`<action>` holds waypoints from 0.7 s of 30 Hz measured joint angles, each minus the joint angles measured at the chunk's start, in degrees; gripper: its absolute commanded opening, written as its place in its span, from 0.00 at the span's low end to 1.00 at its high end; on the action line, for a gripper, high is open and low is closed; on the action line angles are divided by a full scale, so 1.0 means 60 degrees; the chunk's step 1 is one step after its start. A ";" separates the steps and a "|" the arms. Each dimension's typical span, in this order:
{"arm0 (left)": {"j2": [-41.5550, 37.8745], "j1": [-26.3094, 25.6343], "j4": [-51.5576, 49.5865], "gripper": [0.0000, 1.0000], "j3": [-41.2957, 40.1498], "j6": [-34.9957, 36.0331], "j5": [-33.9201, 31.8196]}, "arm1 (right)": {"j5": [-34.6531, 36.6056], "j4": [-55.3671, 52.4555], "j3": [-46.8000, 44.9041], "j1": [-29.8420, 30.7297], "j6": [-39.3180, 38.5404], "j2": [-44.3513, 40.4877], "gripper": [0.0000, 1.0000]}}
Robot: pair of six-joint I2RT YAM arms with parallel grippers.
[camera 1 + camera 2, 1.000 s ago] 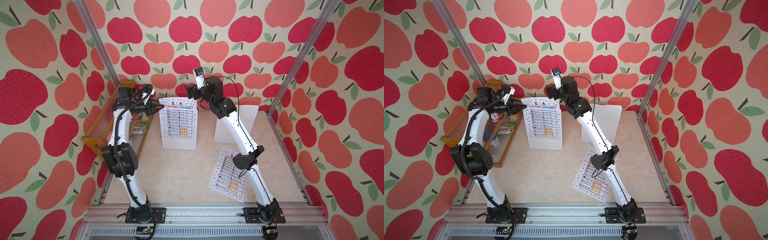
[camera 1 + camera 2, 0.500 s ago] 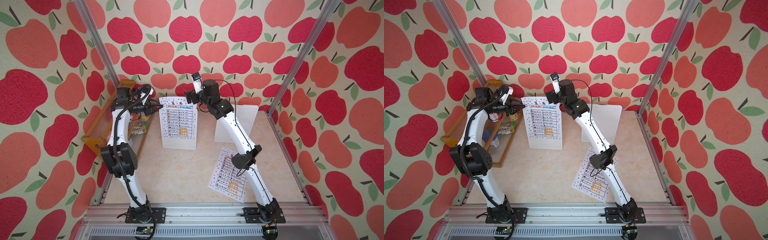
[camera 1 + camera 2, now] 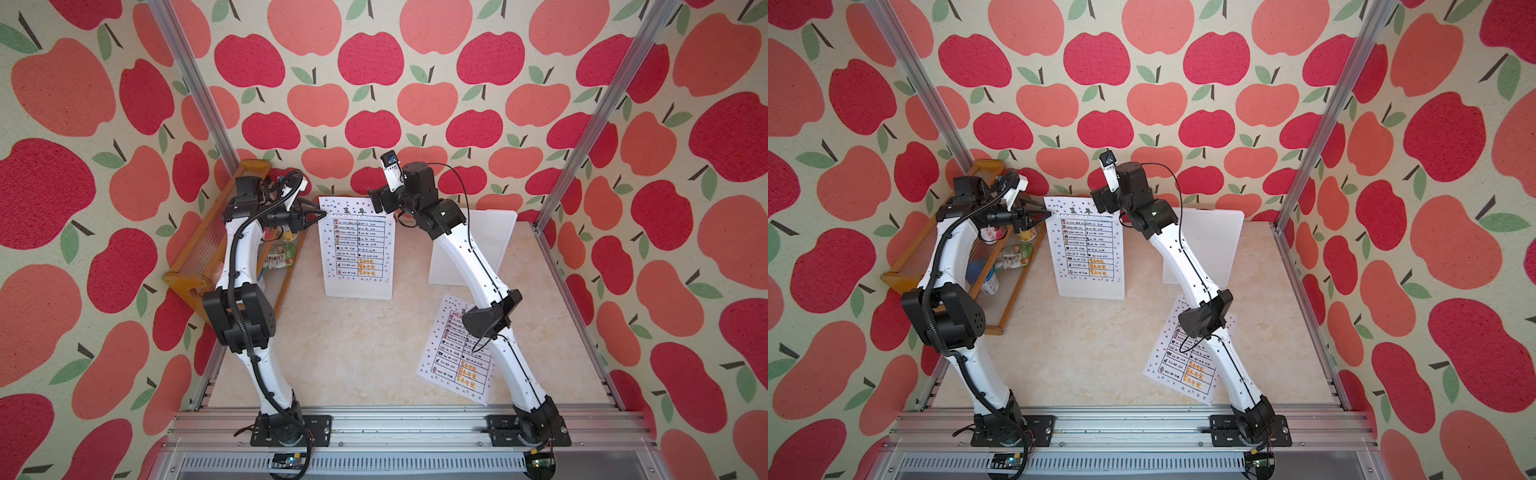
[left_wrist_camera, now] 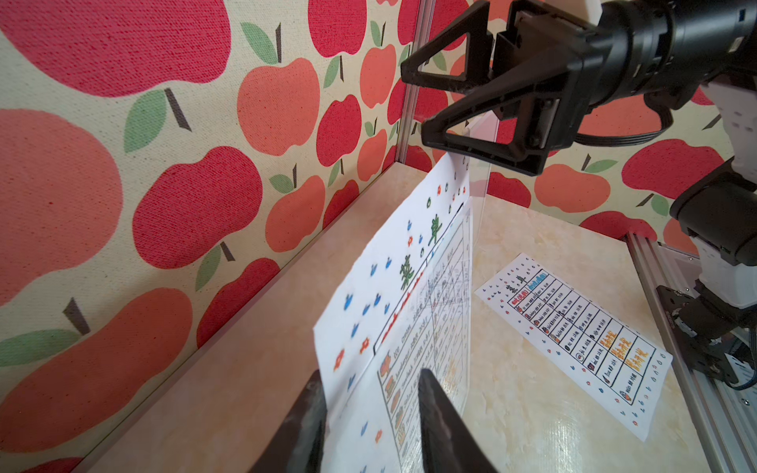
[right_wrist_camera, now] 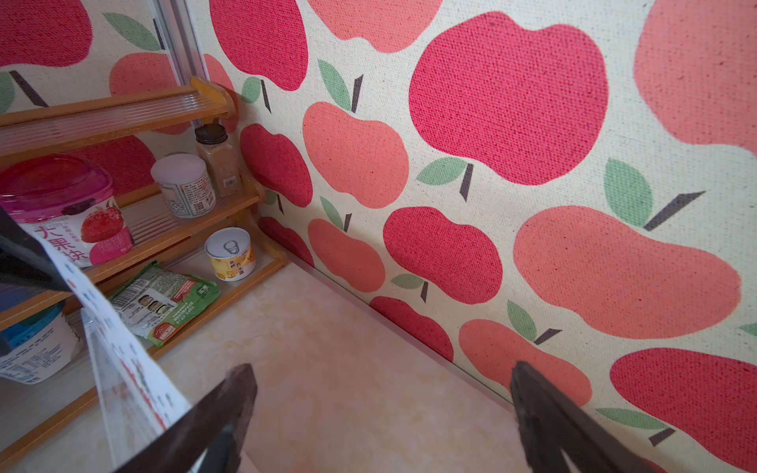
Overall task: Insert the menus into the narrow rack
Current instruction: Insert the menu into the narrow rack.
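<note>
Conceivably the upright menu point(image 3: 357, 249) is buckled in its clear rack point(image 3: 359, 294) if pushed askew by the left gripper point(image 4: 370, 381) (grip untellable); the right gripper point(image 5: 381, 381) is spread empty.

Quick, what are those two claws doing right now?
Left gripper: partly open, straddling the upright menu at its top corner, no clamp visible.
Right gripper: wide open, holding nothing.

Our beige marbled tabletop point(image 3: 357, 345) carries a wooden shelf point(image 3: 183, 280) at its left edge, a clear rack point(image 3: 357, 291) and a pale stand point(image 3: 494, 249) upright — one menu point(image 3: 449, 353) lies flat
</note>
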 measured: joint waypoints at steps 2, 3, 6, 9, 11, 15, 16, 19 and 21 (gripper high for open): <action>0.0007 0.0000 -0.0015 0.39 0.0000 0.0029 0.0000 | -0.0011 -0.0069 0.0018 0.0000 0.0000 0.0000 0.99; 0.0007 0.0000 -0.0018 0.39 0.0000 0.0033 0.0000 | -0.0015 -0.0127 0.0073 0.0000 0.0000 0.0007 0.99; 0.0007 0.0004 -0.0022 0.40 0.0000 0.0036 -0.0004 | -0.0018 -0.0295 0.0353 0.0000 0.0004 0.0091 0.99; 0.0007 0.0015 -0.0058 0.40 0.0000 0.0044 -0.0004 | -0.0018 -0.0441 0.0484 0.0004 0.0007 0.0113 0.99; 0.0007 0.0029 -0.0091 0.40 0.0000 0.0062 -0.0004 | -0.0022 -0.0514 0.0510 0.0011 0.0011 0.0124 0.99; 0.0007 0.0033 -0.0095 0.40 0.0000 0.0062 -0.0004 | -0.0051 -0.0663 0.0510 0.0047 0.0029 0.0153 0.99; 0.0007 0.0036 -0.0098 0.40 0.0000 0.0062 -0.0007 | -0.0058 -0.0681 0.0510 0.0055 0.0033 0.0168 0.99; 0.0007 0.0040 -0.0164 0.41 0.0000 0.0076 -0.0047 | -0.0080 -0.0754 0.0565 0.0091 0.0036 0.0229 0.99; 0.0007 0.0055 -0.0182 0.41 0.0000 0.0135 -0.0076 | -0.0080 -0.0823 0.0601 0.0109 0.0040 0.0270 0.99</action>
